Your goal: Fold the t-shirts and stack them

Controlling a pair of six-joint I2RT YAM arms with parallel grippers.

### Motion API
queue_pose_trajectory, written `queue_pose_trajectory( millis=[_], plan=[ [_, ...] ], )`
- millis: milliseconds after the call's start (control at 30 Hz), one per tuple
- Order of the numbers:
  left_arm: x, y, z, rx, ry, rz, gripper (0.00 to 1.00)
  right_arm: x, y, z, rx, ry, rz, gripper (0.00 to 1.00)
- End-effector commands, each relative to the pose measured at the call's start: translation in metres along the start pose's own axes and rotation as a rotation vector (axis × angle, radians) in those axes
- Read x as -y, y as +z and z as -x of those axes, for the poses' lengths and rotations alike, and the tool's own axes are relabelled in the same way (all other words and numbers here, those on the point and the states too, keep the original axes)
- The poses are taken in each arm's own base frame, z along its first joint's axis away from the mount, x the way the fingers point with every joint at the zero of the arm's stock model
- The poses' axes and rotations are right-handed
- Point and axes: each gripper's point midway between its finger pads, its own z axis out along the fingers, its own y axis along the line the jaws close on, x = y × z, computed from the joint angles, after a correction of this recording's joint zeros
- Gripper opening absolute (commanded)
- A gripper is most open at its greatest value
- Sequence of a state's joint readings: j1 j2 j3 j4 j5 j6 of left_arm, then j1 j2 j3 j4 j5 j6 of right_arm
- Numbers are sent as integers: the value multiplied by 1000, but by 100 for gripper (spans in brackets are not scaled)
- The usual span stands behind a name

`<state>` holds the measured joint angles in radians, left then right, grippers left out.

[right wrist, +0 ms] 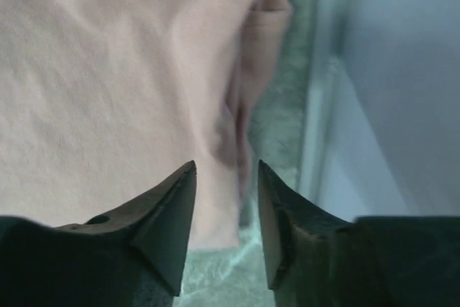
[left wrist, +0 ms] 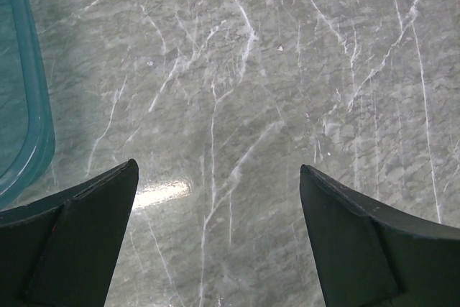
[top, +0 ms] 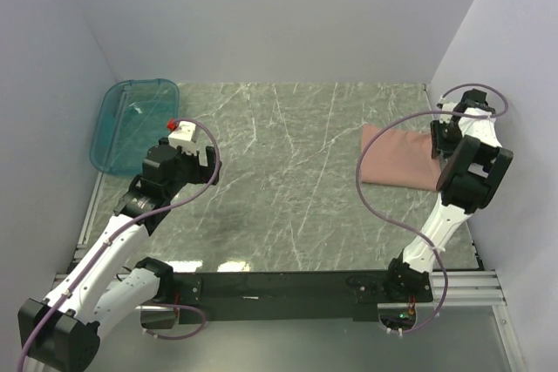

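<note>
Right wrist view: right gripper (right wrist: 226, 170) parted over t-shirt (right wrist: 108, 70) edge; left gripper (left wrist: 218, 167) wide open.

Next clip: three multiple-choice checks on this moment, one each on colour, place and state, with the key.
1. The bin is: A red; B teal; C yellow.
2. The t-shirt lies: A folded at the right side of the table; B in the bin; C at the table's centre.
3. The left hand is: A shut on the t-shirt; B shut on the bin; C open over bare table.
Key: 1 B, translucent teal plastic; 2 A, pink cloth at the right side; 3 C, fingers wide apart, nothing between.
</note>
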<state>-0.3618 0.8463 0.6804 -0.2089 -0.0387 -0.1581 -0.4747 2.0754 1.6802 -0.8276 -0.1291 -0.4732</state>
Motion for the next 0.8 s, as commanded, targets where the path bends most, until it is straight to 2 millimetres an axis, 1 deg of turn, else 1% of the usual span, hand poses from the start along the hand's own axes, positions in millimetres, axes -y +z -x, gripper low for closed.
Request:
queue_pose_trajectory(
  millis=[0, 33, 67, 100, 133, 167, 200, 233, 267, 300, 333, 367, 400, 433, 467, 500, 533, 567, 600, 633, 667, 700, 733, 767],
  plan=[
    [3, -6, 15, 50, 7, -12, 99, 19, -60, 32, 157, -36, -176, 48],
    [1, -7, 17, 59, 5, -2, 99, 19, -61, 28, 150, -37, -198, 48],
    [1, -9, 18, 65, 4, 0, 99, 19, -75, 34, 198, -39, -218, 48],
    [0, -10, 21, 75, 4, 4, 99, 20, -80, 33, 204, -38, -242, 49],
    [0, -11, 22, 82, 2, 7, 99, 17, -78, 24, 191, -37, -251, 49],
    [-2, -12, 22, 87, 0, 19, 99, 16, -92, 28, 240, -39, -276, 49],
    [-3, -13, 24, 93, -1, 21, 99, 13, -95, 25, 248, -41, -274, 49],
    [-3, -14, 25, 101, -6, 23, 99, 6, -92, 13, 235, -45, -258, 49],
    [-5, -15, 27, 110, -10, 32, 99, -5, -104, 13, 273, -56, -221, 49],
    [-5, -16, 28, 117, -15, 36, 99, -16, -105, 7, 278, -70, -180, 49],
    [-6, -17, 30, 123, -34, 43, 100, -29, -101, -7, 261, -99, -127, 49],
    [-7, -17, 31, 126, -45, 53, 99, -48, -112, -15, 273, -127, -71, 49],
    [-7, -16, 31, 125, -51, 54, 99, -69, -115, -18, 299, -167, 20, 49],
    [-7, -16, 32, 123, -68, 57, 99, -84, -113, -31, 295, -181, 68, 49],
    [-8, -15, 30, 116, -76, 59, 99, -93, -131, -30, 359, -197, 69, 49],
    [-6, -13, 29, 106, -79, 46, 99, -106, -138, -30, 399, -214, 105, 50],
    [-5, -12, 30, 104, -89, 40, 99, -113, -140, -37, 418, -192, 123, 50],
    [-7, -10, 28, 95, -100, 43, 100, -118, -162, -31, 510, -203, 112, 52],
    [-6, -11, 29, 97, -108, 33, 99, -120, -170, -32, 542, -194, 102, 53],
    [-5, -10, 31, 94, -128, 28, 99, -123, -172, -36, 563, -161, 106, 54],
    [-7, -10, 31, 93, -139, 35, 99, -123, -193, -30, 654, -168, 69, 59],
    [-8, -10, 31, 90, -144, 37, 99, -122, -200, -30, 691, -161, 49, 63],
    [-11, -13, 33, 98, -146, 46, 99, -119, -201, -33, 709, -129, 24, 67],
    [-13, -15, 34, 103, -144, 56, 99, -118, -221, -30, 795, -135, -17, 79]
  ],
)
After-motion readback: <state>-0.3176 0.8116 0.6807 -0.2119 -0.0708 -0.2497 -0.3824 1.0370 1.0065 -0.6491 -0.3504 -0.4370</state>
